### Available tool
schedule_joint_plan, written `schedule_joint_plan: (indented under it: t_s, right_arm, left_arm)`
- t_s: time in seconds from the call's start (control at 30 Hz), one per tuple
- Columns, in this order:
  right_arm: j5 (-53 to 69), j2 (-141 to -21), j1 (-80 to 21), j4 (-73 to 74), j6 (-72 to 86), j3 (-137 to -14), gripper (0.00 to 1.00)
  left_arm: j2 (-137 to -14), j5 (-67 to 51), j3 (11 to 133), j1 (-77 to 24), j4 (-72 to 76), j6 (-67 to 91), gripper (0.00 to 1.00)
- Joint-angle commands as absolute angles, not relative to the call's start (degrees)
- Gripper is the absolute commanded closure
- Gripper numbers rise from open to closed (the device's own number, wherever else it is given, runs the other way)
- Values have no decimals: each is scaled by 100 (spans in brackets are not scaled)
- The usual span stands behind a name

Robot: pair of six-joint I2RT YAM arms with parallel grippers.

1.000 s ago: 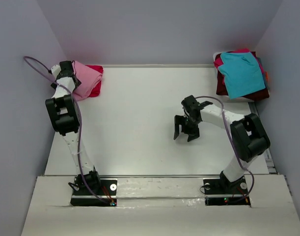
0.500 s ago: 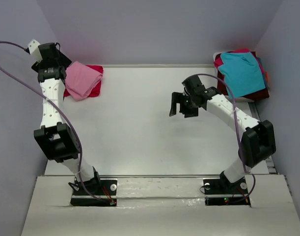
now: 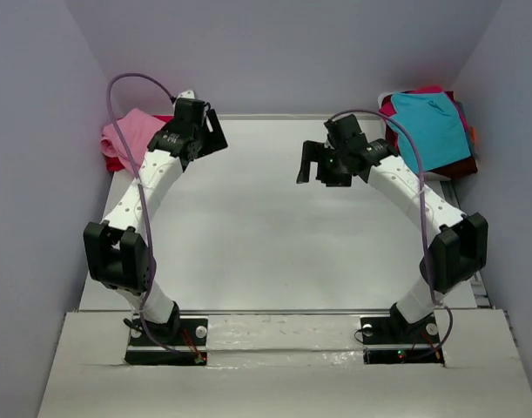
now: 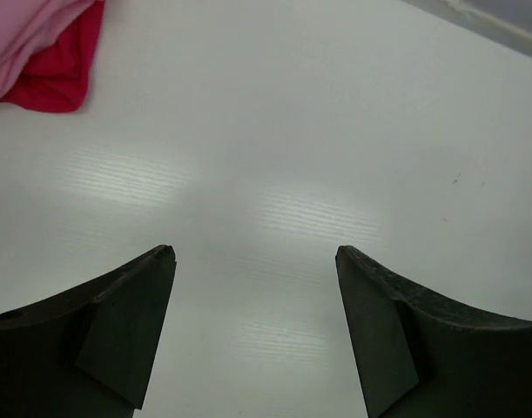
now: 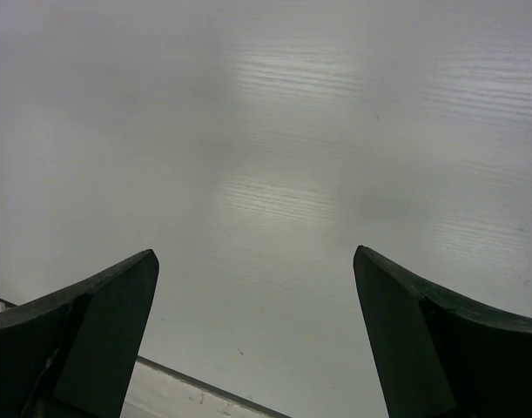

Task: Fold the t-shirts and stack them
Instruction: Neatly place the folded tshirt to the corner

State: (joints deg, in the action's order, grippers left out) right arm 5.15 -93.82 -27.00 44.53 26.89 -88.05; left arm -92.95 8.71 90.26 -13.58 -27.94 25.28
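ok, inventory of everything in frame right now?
pink t-shirt: 1, light pink, folded, far-left corner
red t-shirt: 1, red, under the pink one
teal t-shirt: 1, teal, top of far-right pile
maroon t-shirt: 1, maroon, under the teal
magenta cloth: count unclear, same pile
table: 1, white
cables: 2, purple, one per arm
arms: 2, white with black joints
left claw: black, open, empty, over the table near the pink stack
right claw: black, open, empty, over the table
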Motion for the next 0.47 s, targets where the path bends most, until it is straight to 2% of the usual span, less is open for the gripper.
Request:
schedule_joint_plan:
  t_s: [0.0,0.43]
  right_arm:
    - [527,-9588,-2672,4456,2742,-9096,0]
    - [651,-10186,-2672,4421,3199,-9465,0]
  left_arm:
    - [-9202,862,8702,-1740,-2918,2329,14]
    - [-9343,299,7524,-2505,-2505,2215,14]
